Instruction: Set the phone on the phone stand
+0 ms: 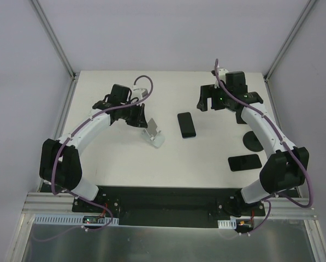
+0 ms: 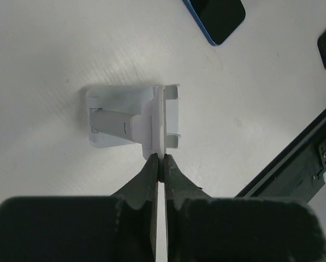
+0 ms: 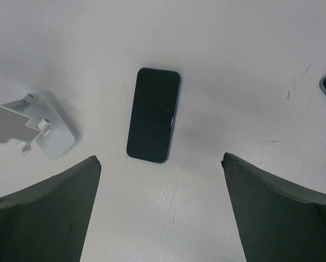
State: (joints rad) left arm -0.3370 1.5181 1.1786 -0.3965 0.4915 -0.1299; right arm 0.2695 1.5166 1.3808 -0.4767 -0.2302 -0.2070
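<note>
Left arm: left gripper [image 2: 161,162] is clamped tight on the thin edge of the phone stand [image 1: 153,135], pinching its upright back plate. The stand sits on the table [image 1: 124,169] left of centre, foot flat and plate up. My read is that this arm is bracing the stand so it doesn't skid.

Centre: the phone [image 1: 187,125] lies flat, screen up, just right of the stand and not touching it. Nothing is holding it. The stand's cradle is empty, so placement is not yet done.

Right arm: right gripper [image 3: 160,161] hovers above the phone with its claw spread wide and nothing in it. The wrist view shows the phone roughly centred between the two fingers [image 3: 48,213].

Step in hand, as I judge it: reach/pre-grasp on the phone, with the stand already secured.

Next move calls for:
- descend with the fingers straddling the phone's long edges
- close across the narrow width; a flat phone on a flat table leaves little lip to catch
- lift, tilt to match the back plate, and seat the bottom edge on the stand's lip

Count, from the top view:
- arms: 2
- stands: 1
- phones: 3, the target plus a second phone [image 1: 244,162] at near right, well apart, and a third partly hidden behind the right arm
- dark round disc [image 1: 253,142]: 1, between the right arm and that second phone; I can't tell what it is
</note>
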